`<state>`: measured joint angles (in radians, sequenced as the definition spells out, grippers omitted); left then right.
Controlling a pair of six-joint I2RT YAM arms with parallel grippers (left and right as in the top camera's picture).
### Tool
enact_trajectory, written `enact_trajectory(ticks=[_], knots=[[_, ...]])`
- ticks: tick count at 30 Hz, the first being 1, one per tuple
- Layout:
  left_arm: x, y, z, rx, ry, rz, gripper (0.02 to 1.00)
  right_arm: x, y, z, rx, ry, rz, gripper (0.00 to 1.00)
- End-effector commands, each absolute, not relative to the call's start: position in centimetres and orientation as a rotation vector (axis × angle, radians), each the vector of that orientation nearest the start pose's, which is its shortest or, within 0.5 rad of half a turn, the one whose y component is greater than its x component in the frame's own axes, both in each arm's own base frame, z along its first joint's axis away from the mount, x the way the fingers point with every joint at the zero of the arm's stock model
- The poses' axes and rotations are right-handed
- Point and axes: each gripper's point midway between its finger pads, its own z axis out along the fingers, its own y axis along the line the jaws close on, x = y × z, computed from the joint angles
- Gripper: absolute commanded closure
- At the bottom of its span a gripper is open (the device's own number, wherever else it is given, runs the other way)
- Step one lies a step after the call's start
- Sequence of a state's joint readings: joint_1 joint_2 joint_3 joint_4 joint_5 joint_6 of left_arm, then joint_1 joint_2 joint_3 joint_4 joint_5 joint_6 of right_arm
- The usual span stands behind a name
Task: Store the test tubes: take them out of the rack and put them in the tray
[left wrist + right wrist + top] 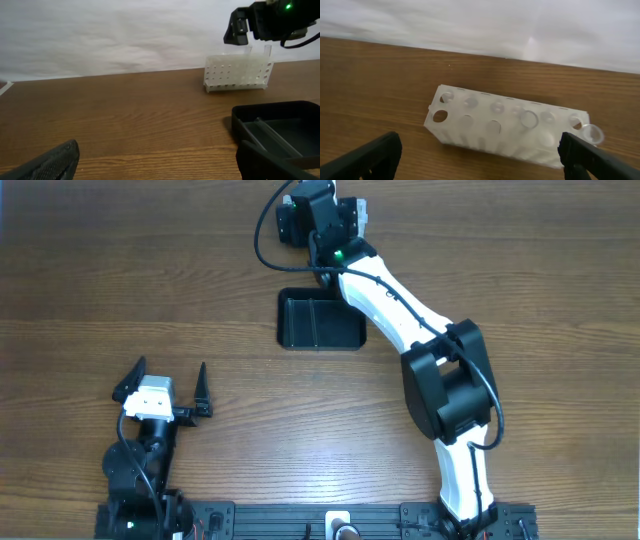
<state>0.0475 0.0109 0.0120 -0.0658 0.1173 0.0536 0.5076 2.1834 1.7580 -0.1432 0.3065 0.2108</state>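
A: Two dark fingers [372, 159] of the right gripper [480, 150] are seen nearest, cut off by the frame edge. Are they closed?
B: No, they are spread wide and nothing is held; the white rack [506, 127] is seen between and beyond them.
A: Is the rack shown from above?
B: Yes, in the right wrist view. In the top view it is hidden under the right gripper, at 12 o'clock from the black tray [300, 328], whose 2 o'clock corner is covered by the arm.
A: How many test tubes [592, 133] are counted?
B: Three, one lying in the tray and two upright in the rack toward one end: two clear rims in the right wrist view, two tips above the rack in the left wrist view. Being clear, they are hard to make out.
A: And the tray?
B: One tray, with one test tube lying inside.
A: The left gripper [171, 370]?
B: It is found at 8 o'clock from the tray, well apart, fingers parted, nothing gripped, over the wooden table [100, 260]
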Motion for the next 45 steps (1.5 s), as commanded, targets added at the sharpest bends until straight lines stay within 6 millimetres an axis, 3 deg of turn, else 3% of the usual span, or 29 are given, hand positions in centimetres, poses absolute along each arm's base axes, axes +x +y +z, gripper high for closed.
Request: enact_trajectory(ticks=[1,19,45], knots=[[24.6,-0.9,15.9,0.112,1.632,-0.014,0.018,58.2,24.4,16.3,-0.061,2.07,0.087,0.007],[24.6,-0.9,15.9,0.112,1.632,-0.014,0.018,60.2,23.7,13.7,-0.011,2.046,0.113,0.009],[24.6,-0.9,15.9,0.112,1.632,-0.014,0.018,61.4,23.4,12.8,0.006,2.022,0.163,0.099]])
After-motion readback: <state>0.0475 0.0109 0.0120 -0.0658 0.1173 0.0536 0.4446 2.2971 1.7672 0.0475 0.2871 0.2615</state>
